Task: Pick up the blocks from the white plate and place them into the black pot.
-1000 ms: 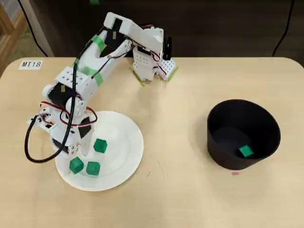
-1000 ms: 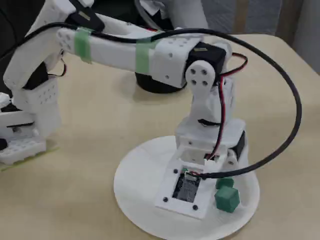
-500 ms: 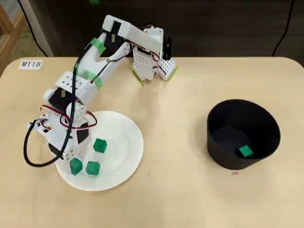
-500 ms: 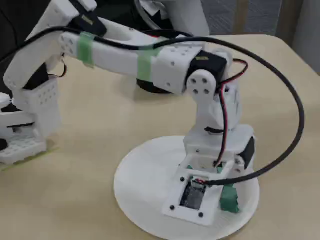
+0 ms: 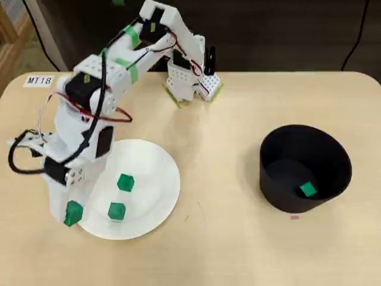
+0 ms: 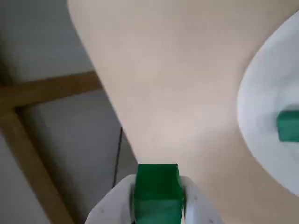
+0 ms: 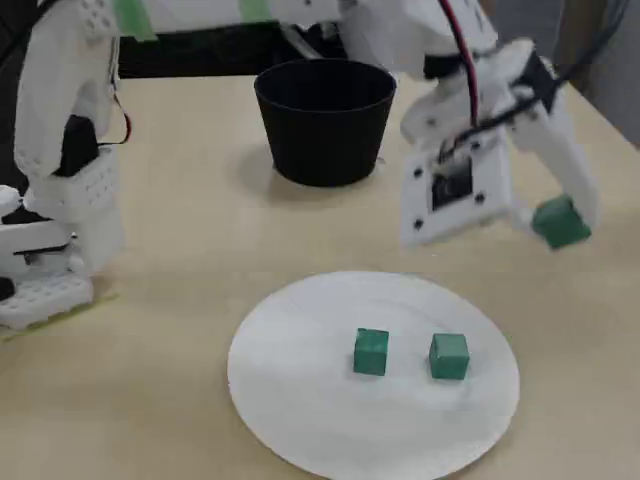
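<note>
My gripper (image 5: 72, 213) is shut on a green block (image 5: 73, 213), lifted above the left rim of the white plate (image 5: 156, 173). That block shows between the white fingers in the wrist view (image 6: 157, 188) and at the gripper tip (image 7: 560, 222) in the fixed view. Two more green blocks lie on the plate, one (image 5: 125, 182) nearer the middle and one (image 5: 116, 211) below it; the fixed view shows them side by side (image 7: 371, 352) (image 7: 449, 356). The black pot (image 5: 334, 156) stands at the right with one green block (image 5: 308, 189) inside.
The arm's white base (image 5: 189, 80) is clamped at the table's far edge. A label reading MT18 (image 5: 39, 80) sits at the far left corner. The table's left edge is close to the gripper. A loose black cable (image 5: 24, 167) loops beside the wrist.
The gripper closed on the leftmost block and rose off the plate with it, drifting left toward the plate's rim. The other two blocks on the plate stayed put.
</note>
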Robot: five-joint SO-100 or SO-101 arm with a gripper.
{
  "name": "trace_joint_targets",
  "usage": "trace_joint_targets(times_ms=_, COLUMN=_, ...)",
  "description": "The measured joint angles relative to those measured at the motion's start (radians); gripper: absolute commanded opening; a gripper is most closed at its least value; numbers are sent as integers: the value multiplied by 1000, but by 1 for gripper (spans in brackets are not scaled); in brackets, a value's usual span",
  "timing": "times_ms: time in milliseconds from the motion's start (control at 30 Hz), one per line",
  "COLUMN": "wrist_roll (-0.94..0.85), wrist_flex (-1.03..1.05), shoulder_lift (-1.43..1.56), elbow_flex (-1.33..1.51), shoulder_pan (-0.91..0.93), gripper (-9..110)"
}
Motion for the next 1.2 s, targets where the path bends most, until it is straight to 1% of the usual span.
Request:
trace_joint_targets(times_ms=67, wrist_roll=14, wrist_flex=-77, shoulder_lift=189, elbow_flex=160, shoulder_pan=-64, gripper=-2)
trace_joint_targets(times_ms=167, wrist_roll=28, wrist_flex=-199, shoulder_lift=482, elbow_flex=471, shoulder_pan=-195, gripper=-3)
trace_joint_targets(times_ms=233, wrist_roll=14, wrist_flex=-202, shoulder_lift=578, elbow_flex=632, shoulder_pan=-314, gripper=-3)
trace_joint_targets(times_ms=300, wrist_roll=2, wrist_flex=-215, shoulder_lift=614, elbow_flex=741, shoulder_pan=-433, gripper=-3)
trace_joint_targets(times_ms=467, wrist_roll=-41, wrist_flex=-227, shoulder_lift=635, elbow_flex=787, shoulder_pan=-741, gripper=-3)
trace_joint_targets(times_ms=667, wrist_roll=-106, wrist_flex=-241, shoulder_lift=621, elbow_flex=793, shoulder_pan=-954, gripper=-3)
trace_joint_targets(times_ms=833, wrist_roll=-137, wrist_flex=-225, shoulder_lift=549, elbow_flex=811, shoulder_pan=-1052, gripper=-3)
trace_joint_targets(times_ms=1033, wrist_roll=-169, wrist_flex=-227, shoulder_lift=446, elbow_flex=816, shoulder_pan=-1060, gripper=-3)
trace_joint_targets(times_ms=1200, wrist_roll=-186, wrist_flex=-227, shoulder_lift=416, elbow_flex=816, shoulder_pan=-1058, gripper=-3)
